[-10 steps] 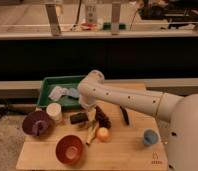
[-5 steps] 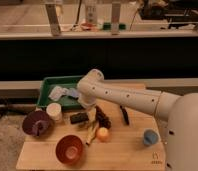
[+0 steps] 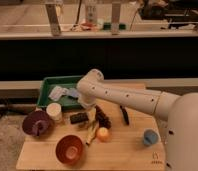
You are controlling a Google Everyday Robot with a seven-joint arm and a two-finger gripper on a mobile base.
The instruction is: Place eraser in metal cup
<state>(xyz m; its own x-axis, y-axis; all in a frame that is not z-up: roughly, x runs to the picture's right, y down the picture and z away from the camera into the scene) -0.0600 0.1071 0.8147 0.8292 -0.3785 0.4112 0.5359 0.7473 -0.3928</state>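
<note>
My gripper [image 3: 92,109] hangs low at the end of my white arm [image 3: 123,97], by the front right corner of the green tray [image 3: 51,83]. How wide my jaws stand, or whether they hold anything, I cannot tell. The eraser [image 3: 79,118] lies flat on the wooden table [image 3: 127,152], just at 7 o'clock from my gripper. At the eraser's 9 o'clock stands the white cup [image 3: 54,111], close beside it. The blue cup [image 3: 150,137] sits well apart, at 4 o'clock. Which cup is the metal one, I cannot tell. A dark reddish strip [image 3: 103,119] lies at the eraser's 3 o'clock.
</note>
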